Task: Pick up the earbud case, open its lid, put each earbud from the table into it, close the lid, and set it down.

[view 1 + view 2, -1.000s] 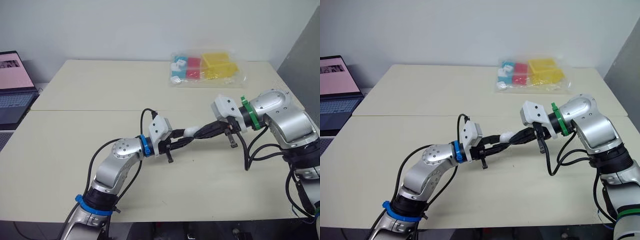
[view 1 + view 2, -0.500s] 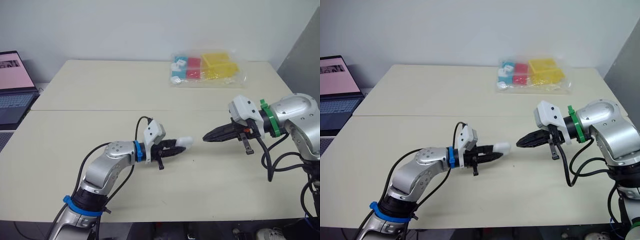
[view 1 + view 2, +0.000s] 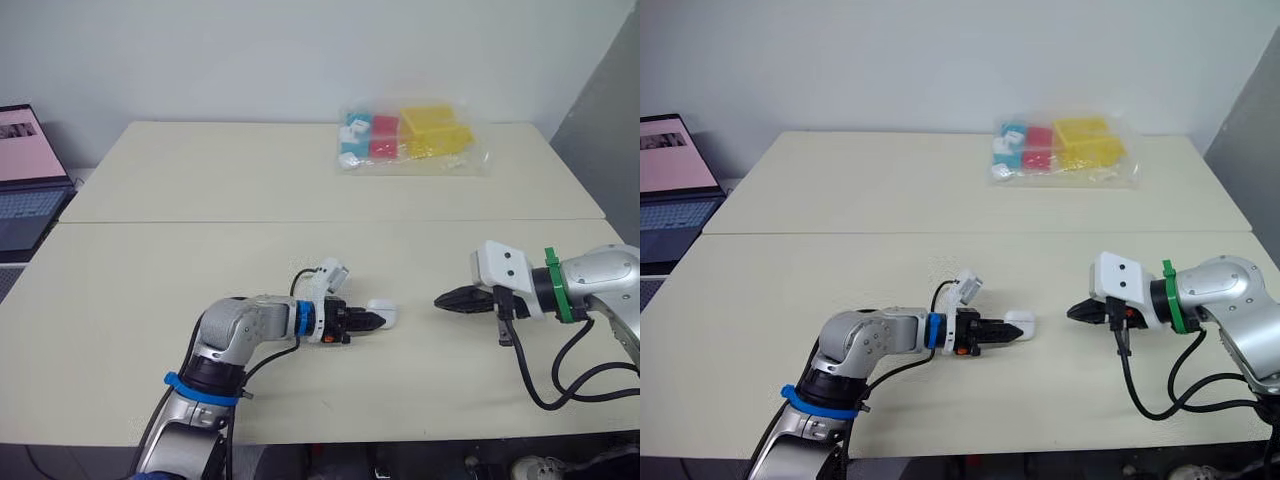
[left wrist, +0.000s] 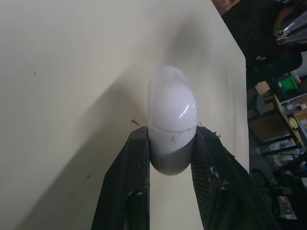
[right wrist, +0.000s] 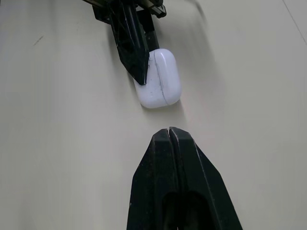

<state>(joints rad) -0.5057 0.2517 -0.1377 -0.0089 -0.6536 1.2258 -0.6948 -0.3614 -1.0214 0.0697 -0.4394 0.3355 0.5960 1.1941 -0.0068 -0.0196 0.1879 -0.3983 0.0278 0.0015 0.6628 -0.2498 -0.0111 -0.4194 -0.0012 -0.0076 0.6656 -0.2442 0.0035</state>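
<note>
Left gripper point(image 3: 372, 320) lies low over the front half of the tabletop point(image 3: 200, 180), about midway between its left and right edges, with its two black fingers point(image 4: 134, 167) closed onto the lower end of the white earbud case point(image 3: 384, 313). The case rests on the surface with its lid shut and facing the far edge, its rounded side sticking out past the fingertips toward the right edge. Level with it and a short gap nearer the right edge, the right gripper point(image 3: 440, 300) points back at the case, its fingers pressed together with nothing between them.

The surface is a pale cream, matte and plain. A straight seam point(image 3: 250, 221) crosses it from left to right beyond the grippers, where two boards meet. Near the far edge, toward the right corner, lies a clear plastic bag point(image 3: 412, 138) of blue, red and yellow pieces. Off the left edge an open laptop point(image 3: 25, 170) shows a lit pinkish screen. A bare pale wall point(image 3: 250, 60) stands behind the far edge, and a grey panel point(image 3: 610, 110) rises at the right. The left wrist view catches dark cluttered shelving point(image 4: 273, 96) past the table's edge.
</note>
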